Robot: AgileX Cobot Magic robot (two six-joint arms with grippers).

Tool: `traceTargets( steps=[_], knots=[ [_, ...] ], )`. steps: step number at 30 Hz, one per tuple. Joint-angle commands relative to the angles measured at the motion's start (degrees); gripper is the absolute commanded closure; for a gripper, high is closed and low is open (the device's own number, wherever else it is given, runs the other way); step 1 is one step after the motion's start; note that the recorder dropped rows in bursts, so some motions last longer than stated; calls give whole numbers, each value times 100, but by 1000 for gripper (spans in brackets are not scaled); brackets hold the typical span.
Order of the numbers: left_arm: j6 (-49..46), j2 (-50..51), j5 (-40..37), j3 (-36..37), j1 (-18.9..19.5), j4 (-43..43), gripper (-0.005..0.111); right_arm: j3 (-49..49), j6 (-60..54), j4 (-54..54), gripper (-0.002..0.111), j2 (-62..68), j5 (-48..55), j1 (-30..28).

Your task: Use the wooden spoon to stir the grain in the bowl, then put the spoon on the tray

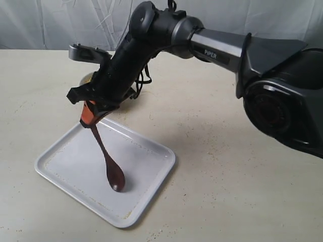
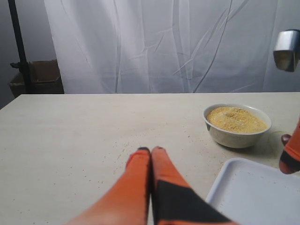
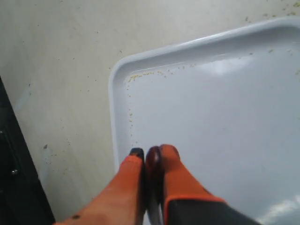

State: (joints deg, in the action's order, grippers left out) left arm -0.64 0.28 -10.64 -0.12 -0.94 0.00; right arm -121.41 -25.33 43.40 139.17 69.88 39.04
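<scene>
The wooden spoon [image 1: 107,161] hangs from my right end effector [image 1: 91,115], pinched near the top of its slim handle. It slants down, with its oval head low over the middle of the tray [image 1: 60,154]. The head looks to be touching the tray floor or just above it; I cannot tell which. In the right wrist view my two orange fingers are narrow, with the dark handle between them and the tray's rim and grain specks beneath. My left end effector [image 2: 150,151] is pressed closed on nothing, well above the bench [image 1: 227,191] beside a tray corner. The bowl [image 2: 234,136] sits beyond it on the bench, heaped with grain [image 2: 236,119].

I judge the stirring done and the laying down in hand. To do it well, I should let the head rest on the tray as a pivot. Then I should lower my wrist so the handle swings down flat instead of dropping. My grip is close above the tray's edge, so I would steer the handle inward to keep the whole length inside the rim. I should open only once the handle is nearly lying flat. The spoon is glossy and rounded, so from any height it could bounce or roll out onto the bench.
</scene>
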Motion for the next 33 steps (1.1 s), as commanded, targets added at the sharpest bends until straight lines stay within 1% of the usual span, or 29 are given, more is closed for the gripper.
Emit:
traceTargets(
  steps=[1,10,11,13,16,18,19,21,24,27,33],
  knots=[
    [3,-28,29,12,-36,0,107,-40,-74,148,109,239,8,-17],
    [3,-28,29,12,-36,0,107,-40,-70,-35,108,454,8,-17],
    [3,-28,29,12,-36,0,107,-40,-70,-88,104,454,8,-17],
    [3,-28,29,12,-36,0,107,-40,-70,-161,92,454,8,-17],
    [3,-28,29,12,-36,0,107,-40,-70,-330,67,454,-10,-17],
    [3,-28,29,12,-36,0,107,-40,-70,-469,57,454,-144,-17],
    [3,-28,29,12,-36,0,107,-40,-70,-506,56,454,-187,-17],
    [3,-28,29,12,-36,0,107,-40,7,-613,54,454,-284,-17],
    [3,-28,29,12,-36,0,107,-40,153,-639,54,454,-447,-30],
    [3,-28,29,12,-36,0,107,-40,251,-891,54,417,-516,-30],
    [3,-28,29,12,-36,0,107,-56,927,-1355,55,228,-416,-30]
  ],
)
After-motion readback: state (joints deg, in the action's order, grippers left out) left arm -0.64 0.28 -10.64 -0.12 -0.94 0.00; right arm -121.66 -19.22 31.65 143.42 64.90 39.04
